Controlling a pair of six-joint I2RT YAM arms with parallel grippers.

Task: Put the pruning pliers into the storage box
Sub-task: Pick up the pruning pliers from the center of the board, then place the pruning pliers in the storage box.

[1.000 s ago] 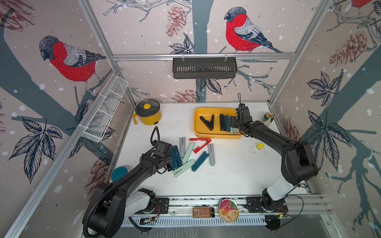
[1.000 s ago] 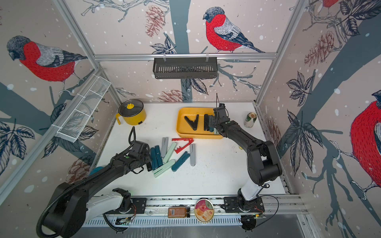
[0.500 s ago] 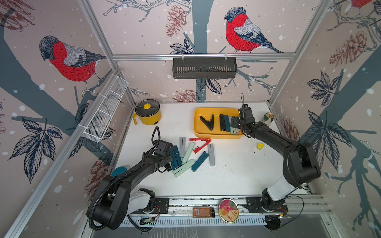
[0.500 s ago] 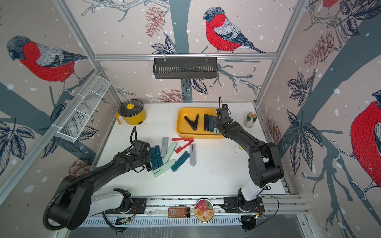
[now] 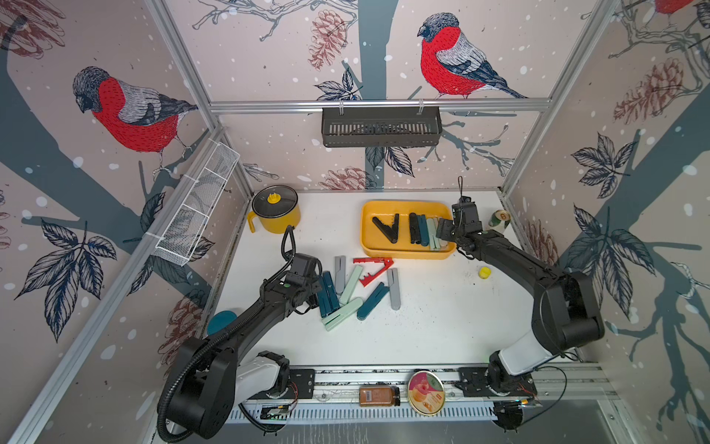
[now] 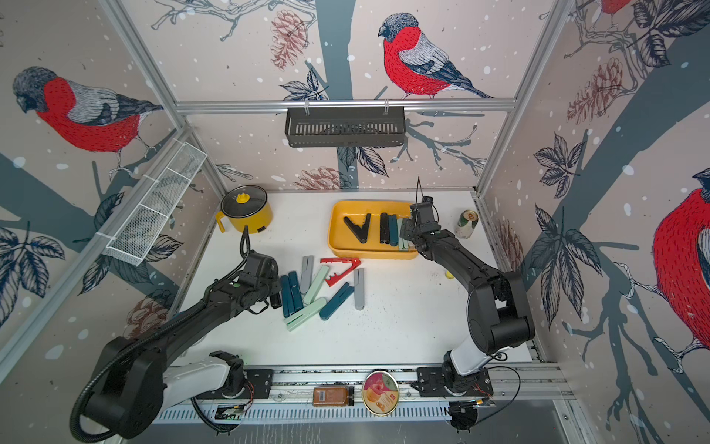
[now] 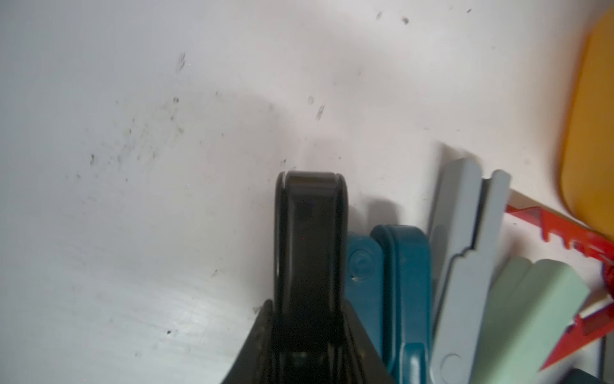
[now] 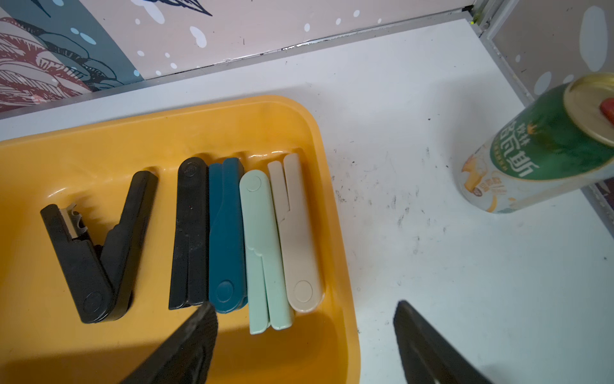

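Beside teal pliers (image 7: 398,282) | left tool (image 7: 309,332) grips black pliers (image 7: 310,232), plain only from wrist | right tool (image 8: 304,311) wide

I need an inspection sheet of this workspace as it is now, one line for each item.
Surface: white table, dark scuff marks.
Job's things: tray holds five pliers; loose pliers, teal, mint, grey, red, lie mid-table.
Clutter: pot, can, yellow cap on table; jar, tin on front rail.
Grippers: left gripper shut on black pliers; right gripper open above tray's edge.
Cables: black hose loops by left gripper; thin cord rises by right gripper.
Surroundings: bird-print walls, black rack, wire basket.
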